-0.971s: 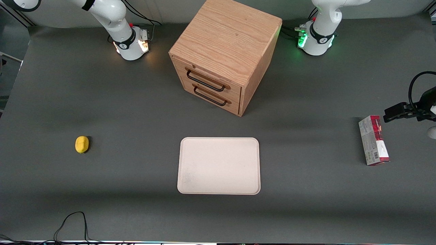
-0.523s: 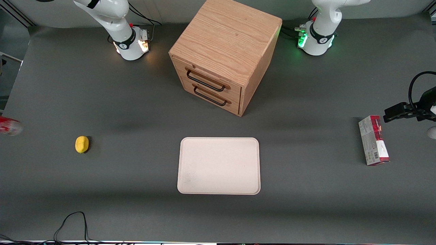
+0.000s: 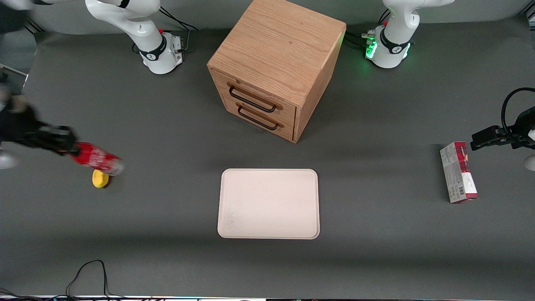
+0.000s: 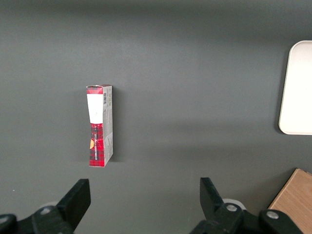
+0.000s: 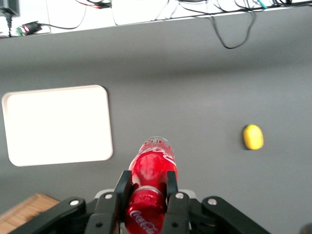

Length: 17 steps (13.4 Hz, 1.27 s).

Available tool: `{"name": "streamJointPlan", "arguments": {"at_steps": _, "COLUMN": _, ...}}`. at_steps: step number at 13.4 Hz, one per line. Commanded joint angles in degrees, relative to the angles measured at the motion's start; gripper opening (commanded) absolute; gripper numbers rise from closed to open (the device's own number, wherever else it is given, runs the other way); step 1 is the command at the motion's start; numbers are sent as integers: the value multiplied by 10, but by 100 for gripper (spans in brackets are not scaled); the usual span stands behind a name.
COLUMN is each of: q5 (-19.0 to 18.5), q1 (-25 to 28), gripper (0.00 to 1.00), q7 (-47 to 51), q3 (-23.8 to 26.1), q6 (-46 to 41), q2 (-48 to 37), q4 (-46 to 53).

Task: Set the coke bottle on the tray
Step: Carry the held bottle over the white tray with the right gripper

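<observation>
Clamped from both sides, the jaws pinched the coke bottle (image 5: 150, 181) around its red-labelled body, and the gripper (image 5: 146, 192) carried it hanging nearly upright above the table (image 3: 167, 259), out toward the working arm's end. From the front, the bottle (image 3: 95, 158) showed as a motion-blurred red shape with its clear base pointing toward the middle of the table, and the gripper (image 3: 62, 142) was a dark smear just past its capped end. Right under the bottle's base sat a lemon (image 3: 100, 178), partly overlapped by the bottle in the front view; in the right wrist view the same lemon (image 5: 253, 137) lay apart from the bottle on bare grey cloth. Between lemon and tray (image 3: 268, 203) ran a wide stretch of open table with nothing standing on it. The tray lay flat, cream-white, its rounded corners and low rim all in sight and its whole surface bare. A wooden drawer cabinet (image 3: 273, 67) stood farther from the front camera than the tray, near it but not touching. Well off toward the parked arm's end lay a red-and-white carton (image 3: 458, 172), flat on the table.
</observation>
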Motion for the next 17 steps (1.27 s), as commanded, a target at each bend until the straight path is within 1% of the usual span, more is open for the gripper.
{"name": "streamJointPlan", "arguments": {"at_steps": 1, "q5": -27, "q1": 80, "gripper": 6, "q7": 118, "q3": -8, "q6": 28, "q2": 19, "q4": -2}}
{"name": "streamJointPlan", "arguments": {"at_steps": 2, "q5": -30, "q1": 104, "gripper": 6, "q7": 145, "q3": -9, "q6": 31, "q2": 25, "q4": -1}}
{"name": "streamJointPlan", "arguments": {"at_steps": 3, "q5": -42, "q1": 125, "gripper": 6, "q7": 159, "q3": -9, "q6": 38, "q2": 32, "q4": -2}}
{"name": "streamJointPlan", "arguments": {"at_steps": 5, "q5": -46, "q1": 148, "gripper": 6, "q7": 163, "q3": -7, "q6": 50, "q2": 39, "q4": -2}}
{"name": "streamJointPlan", "arguments": {"at_steps": 10, "q5": -43, "q1": 158, "gripper": 6, "q7": 157, "q3": -6, "q6": 93, "q2": 93, "q4": -2}}
{"name": "streamJointPlan", "arguments": {"at_steps": 17, "q5": -41, "q1": 156, "gripper": 6, "q7": 156, "q3": -6, "q6": 208, "q2": 197, "q4": -9}}
